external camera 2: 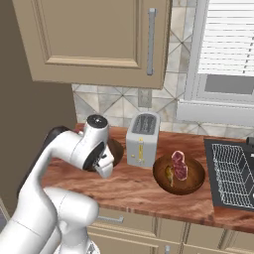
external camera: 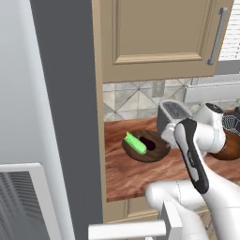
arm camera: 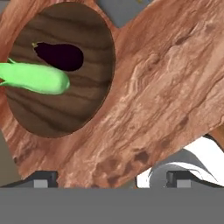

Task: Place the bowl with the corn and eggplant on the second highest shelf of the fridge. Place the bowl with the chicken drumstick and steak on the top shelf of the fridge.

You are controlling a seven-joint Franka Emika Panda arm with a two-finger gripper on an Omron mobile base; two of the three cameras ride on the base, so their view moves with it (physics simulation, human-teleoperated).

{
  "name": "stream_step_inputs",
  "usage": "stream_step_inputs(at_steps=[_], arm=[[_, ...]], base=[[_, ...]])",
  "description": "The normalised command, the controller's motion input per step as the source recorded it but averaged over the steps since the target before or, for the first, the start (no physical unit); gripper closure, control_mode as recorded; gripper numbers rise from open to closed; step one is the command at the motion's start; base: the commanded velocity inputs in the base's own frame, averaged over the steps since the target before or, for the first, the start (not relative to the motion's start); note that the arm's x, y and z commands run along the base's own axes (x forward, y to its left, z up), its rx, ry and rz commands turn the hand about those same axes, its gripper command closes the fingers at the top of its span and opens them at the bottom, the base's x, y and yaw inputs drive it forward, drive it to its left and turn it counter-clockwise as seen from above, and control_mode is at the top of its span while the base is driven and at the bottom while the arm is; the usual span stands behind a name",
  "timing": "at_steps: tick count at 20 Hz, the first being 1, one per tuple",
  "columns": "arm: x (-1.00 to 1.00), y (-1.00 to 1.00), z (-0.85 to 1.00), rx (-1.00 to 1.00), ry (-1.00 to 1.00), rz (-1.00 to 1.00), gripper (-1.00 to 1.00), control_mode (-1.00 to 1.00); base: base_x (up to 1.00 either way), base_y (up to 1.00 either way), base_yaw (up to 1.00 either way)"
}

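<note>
The bowl with the corn and eggplant (external camera: 146, 146) is seen resting on the wooden worktop (external camera: 136, 178), just left of the toaster (external camera: 172, 116) and in front of the tiled backsplash (external camera: 131, 101). Inside it, the bright green corn (external camera: 135, 143) is laid on the side away from the toaster, with the dark eggplant (external camera: 149, 141) beside it, nearer the toaster. In the hand view the same bowl (arm camera: 65, 109) is shown at the upper left, the corn (arm camera: 37, 78) lying across it and the eggplant (arm camera: 60, 57) just beyond the corn; bare worktop (arm camera: 153, 100) is spread over the rest.

The claw (arm camera: 111, 179) is shown wide, its 2 dark fingertips (arm camera: 41, 178) standing well apart at the bottom of the hand view, with nothing gripped between them. They are held above bare worktop just beside the bowl's rim, not around it.

From the right base view, the toaster (external camera 2: 143, 139) is flanked by 2 bowls: the one with the corn is largely hidden behind the arm on its left, and the second bowl (external camera 2: 178, 174), to its right and slightly forward, is seen holding the red steak (external camera 2: 179, 164) and the yellowish chicken drumstick (external camera 2: 170, 174). A dark dish rack (external camera 2: 232, 173) is placed further right of the toaster, below a window with blinds (external camera 2: 229, 39). A beige wall cabinet (external camera 2: 94, 37) is mounted above the toaster.
</note>
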Motion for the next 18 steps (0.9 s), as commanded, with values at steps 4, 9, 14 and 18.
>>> stream_step_inputs(at_steps=[4,9,14,18], arm=[[0.64,0.09,-0.35,0.0,0.05,-0.11,-1.0,-1.0],[0.53,0.0,-0.59,0.0,0.1,-0.04,-1.0,-1.0],[0.65,0.0,-0.38,0.0,0.06,-0.01,-1.0,-1.0],[0.37,0.0,-0.24,0.0,0.07,-0.02,-1.0,-1.0]], base=[[0.0,0.0,0.0],[0.0,0.0,0.0],[0.0,0.0,0.0],[0.0,0.0,0.0]])
